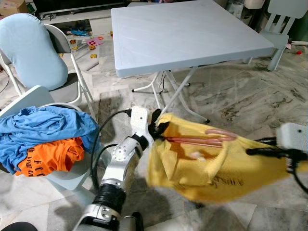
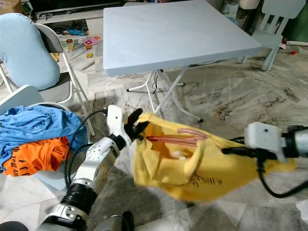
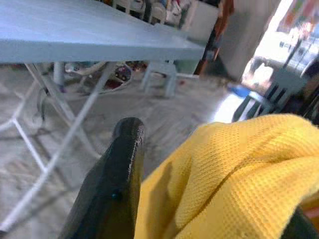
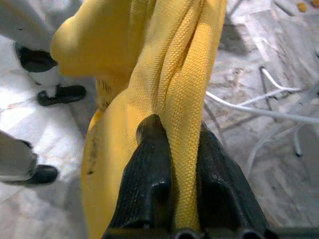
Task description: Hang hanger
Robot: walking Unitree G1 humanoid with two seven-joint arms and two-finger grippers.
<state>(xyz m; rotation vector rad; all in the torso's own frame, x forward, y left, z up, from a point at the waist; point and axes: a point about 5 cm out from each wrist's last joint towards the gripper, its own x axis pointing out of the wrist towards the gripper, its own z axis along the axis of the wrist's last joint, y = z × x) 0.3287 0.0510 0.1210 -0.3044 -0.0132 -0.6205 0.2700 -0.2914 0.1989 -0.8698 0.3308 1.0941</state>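
A yellow shirt (image 1: 211,163) hangs stretched between my two grippers above the marble floor, below the table's front edge. A pink hanger (image 1: 204,139) lies inside its opened top, partly wrapped by the cloth. My left gripper (image 1: 159,129) is open at the shirt's left corner beside the hanger's end; the left wrist view has one black finger (image 3: 122,184) against the yellow weave (image 3: 239,169). At the shirt's right side, my right gripper (image 2: 230,150) is shut on a bunched fold, and its two fingers (image 4: 149,169) pinch that fold (image 4: 182,89) between them.
A pale blue folding table (image 1: 192,33) stands just ahead on white legs (image 1: 179,94). To the left are a chair with a blue cushion (image 1: 33,48) and a white seat piled with blue and orange clothes (image 1: 43,139). A small chair (image 1: 284,29) stands at the back right.
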